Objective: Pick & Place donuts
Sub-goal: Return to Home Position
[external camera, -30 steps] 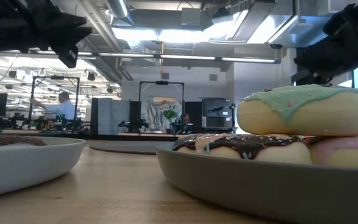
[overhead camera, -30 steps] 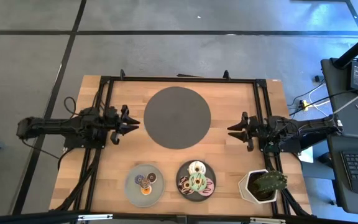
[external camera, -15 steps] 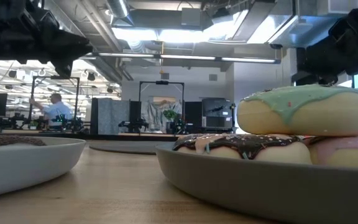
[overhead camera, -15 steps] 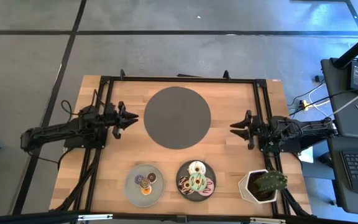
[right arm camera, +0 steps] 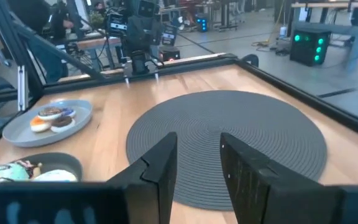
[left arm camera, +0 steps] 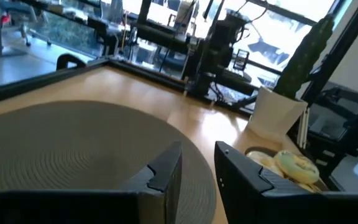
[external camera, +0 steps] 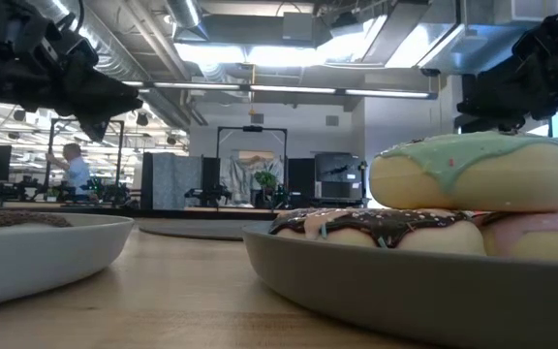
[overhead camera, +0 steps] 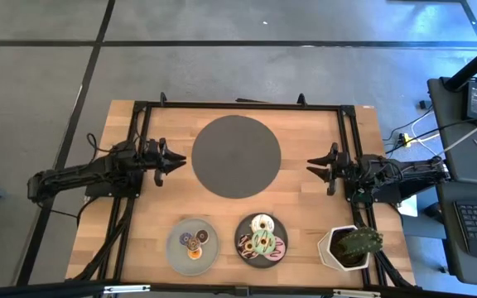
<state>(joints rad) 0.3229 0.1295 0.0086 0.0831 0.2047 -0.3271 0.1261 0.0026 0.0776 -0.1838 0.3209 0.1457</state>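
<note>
Larger donuts (overhead camera: 261, 239), iced green, white, pink and chocolate-sprinkled, lie piled on a dark plate (overhead camera: 243, 227) near the table's near edge. In the low view the green donut (external camera: 473, 170) rests on top of the others. Mini donuts (overhead camera: 194, 242), orange, purple and brown, lie on a grey plate (overhead camera: 176, 252) to the left of it. My left gripper (overhead camera: 179, 161) hovers open by the left rim of a round grey mat (overhead camera: 236, 156). My right gripper (overhead camera: 310, 165) hovers open by the mat's right rim. Both are apart from the donuts.
A cactus in a white pot (overhead camera: 350, 247) stands at the near right corner, beside the dark plate. A black frame (overhead camera: 238, 106) runs around the table top. Bare wood lies between the mat and the two plates.
My left arm has swung so that it slants, and its gripper has drifted a little toward the far edge and the mat. My right gripper has crept slightly toward the far edge. The donuts and plates have stayed put.
</note>
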